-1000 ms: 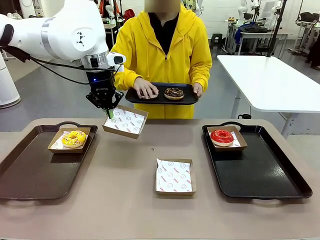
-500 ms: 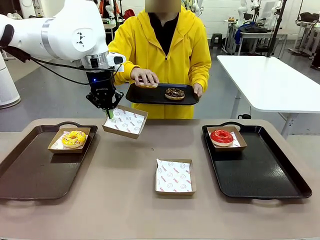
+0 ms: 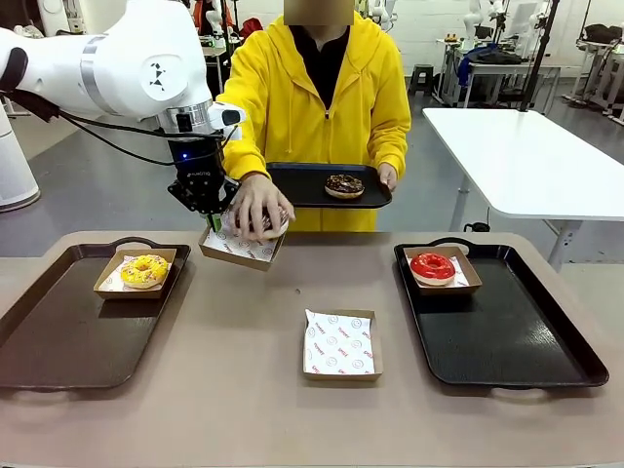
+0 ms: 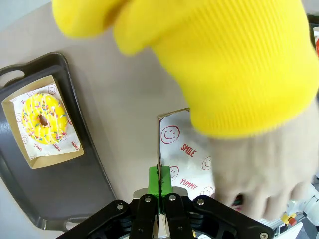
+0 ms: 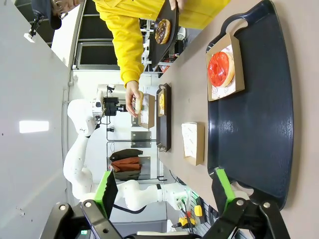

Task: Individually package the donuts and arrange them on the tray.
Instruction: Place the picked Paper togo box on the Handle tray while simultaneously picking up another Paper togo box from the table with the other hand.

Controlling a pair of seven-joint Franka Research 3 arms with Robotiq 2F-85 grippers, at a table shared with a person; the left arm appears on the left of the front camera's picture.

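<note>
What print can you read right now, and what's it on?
"SMILE": paper liner of the held box.
"YUMMY": same liner.
Smiley-face sign: same liner.
Too small to read: red print inside the empty box and beside the yellow donut.

A grey floor (image 3: 107, 200) is seen behind the tan surface (image 3: 244, 390); a white table (image 3: 526, 161) stands at right.

Rainbow-sprinkled yellow donut (image 3: 144, 270) at nine o'clock, glossy red donut (image 3: 432, 266) at three, black trays (image 3: 517, 356) under both, brown box (image 3: 237, 257) at eleven lined white with red smileys, yellow hoodie (image 3: 370, 107).
</note>
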